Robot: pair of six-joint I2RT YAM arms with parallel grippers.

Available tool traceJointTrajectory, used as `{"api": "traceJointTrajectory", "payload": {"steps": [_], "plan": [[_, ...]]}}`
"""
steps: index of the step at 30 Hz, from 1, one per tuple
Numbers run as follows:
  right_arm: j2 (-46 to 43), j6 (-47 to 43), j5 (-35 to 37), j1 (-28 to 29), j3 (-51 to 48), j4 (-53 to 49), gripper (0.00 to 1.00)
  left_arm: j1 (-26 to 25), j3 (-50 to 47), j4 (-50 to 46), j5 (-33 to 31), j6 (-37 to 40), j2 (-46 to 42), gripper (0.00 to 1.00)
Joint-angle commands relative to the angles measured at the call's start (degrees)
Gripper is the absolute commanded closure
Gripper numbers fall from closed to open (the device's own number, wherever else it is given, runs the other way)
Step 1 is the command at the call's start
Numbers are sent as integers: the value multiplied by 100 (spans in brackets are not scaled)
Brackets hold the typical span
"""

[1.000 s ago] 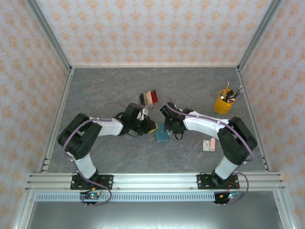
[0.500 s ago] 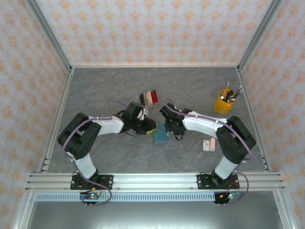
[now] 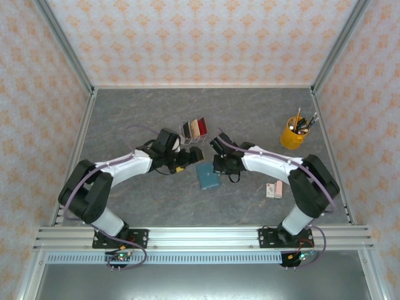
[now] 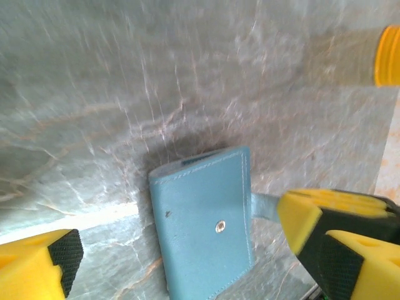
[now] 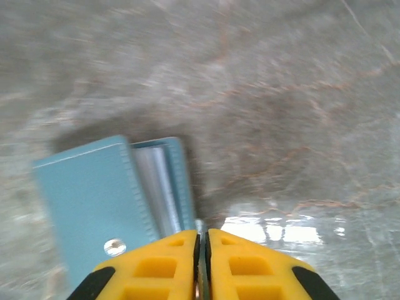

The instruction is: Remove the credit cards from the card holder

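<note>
Between left gripper [image 3: 184, 165] and right gripper [image 3: 217, 167] lies the card holder [image 3: 208, 176].

The left arm [image 3: 125, 165] and right arm [image 3: 269, 164] reach inward with bent elbows, wrists low. The left tool [image 4: 181, 250] stands with jaws spread wide; the right tool [image 5: 201, 247] has its yellow fingers [image 5: 250, 269] pressed together.
</note>
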Motion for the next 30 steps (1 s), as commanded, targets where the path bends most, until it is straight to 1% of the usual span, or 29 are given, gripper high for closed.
{"api": "traceJointTrajectory", "payload": {"steps": [1,7,10,12,14,18,21,24,27,30], "plan": [[-519,-481,-319,194,165,542,87,267,-54,-486,-524,221,-459,0],[-412,-586,-733,533,599,868,87,1021,-570,-659,-684,-135,-1144,0],[-208,-577,-823,641,855,910,87,1181,-834,-673,-875,-277,-1478,0],[-68,-574,-792,660,991,861,87,1196,-941,-693,-1003,-297,-1670,0],[72,-640,-594,661,1118,657,87,1194,-1012,-707,-1034,-289,-1779,0],[146,-873,483,644,1137,182,87,1197,-1115,-626,-909,-313,-1824,0],[190,-786,1072,563,1186,-274,87,1198,-1179,-504,-736,-366,-1766,0],[205,-571,1322,382,1093,-521,87,1189,-1103,-424,-464,-265,-1640,0],[186,-455,1362,204,904,-582,87,1107,-965,-394,-227,-192,-1487,0],[179,-445,1384,127,753,-601,87,933,-949,-93,46,-260,-1349,0]]}}
